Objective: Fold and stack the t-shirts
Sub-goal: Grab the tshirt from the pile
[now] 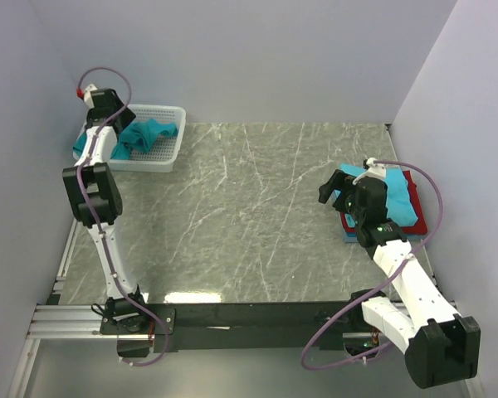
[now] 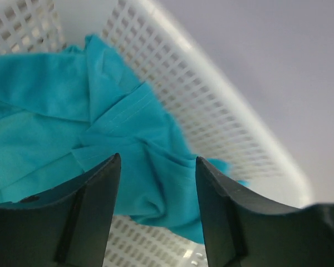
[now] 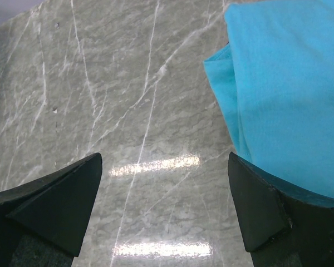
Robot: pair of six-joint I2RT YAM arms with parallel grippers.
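**Crumpled teal shirt in the basket, folded stack at the right**

The loose t-shirt (image 1: pixel 153 133) is soft teal cloth, crumpled into ridges and folds, with a double-stitched hem showing in the left wrist view; it lies inside the white plastic mesh basket (image 1: pixel 163 161) at the far left corner of the grey-green, white-veined marbled surface (image 1: pixel 249 207); the left arm hides part of it from above. The left gripper (image 2: pixel 157 160) hangs over this cloth inside the basket; its matte black fingers (image 2: pixel 89 211) stand partly apart with a bunched fold in the gap; whether they press the fold cannot be told, as the cloth there is blurred.

At the right edge sits a flat stack of folded rectangles: a light teal shirt (image 1: pixel 398 195) on top, a red shirt (image 1: pixel 412 177) below it, and a thin blue edge (image 1: pixel 347 235) at the bottom, mostly covered. The right gripper (image 3: pixel 164 158) is released, its wedge-shaped fingers wide apart over the glossy bare stone just beside the stack; one finger overlaps the smooth top shirt's edge in its own view; the right arm hides the stack's near side.
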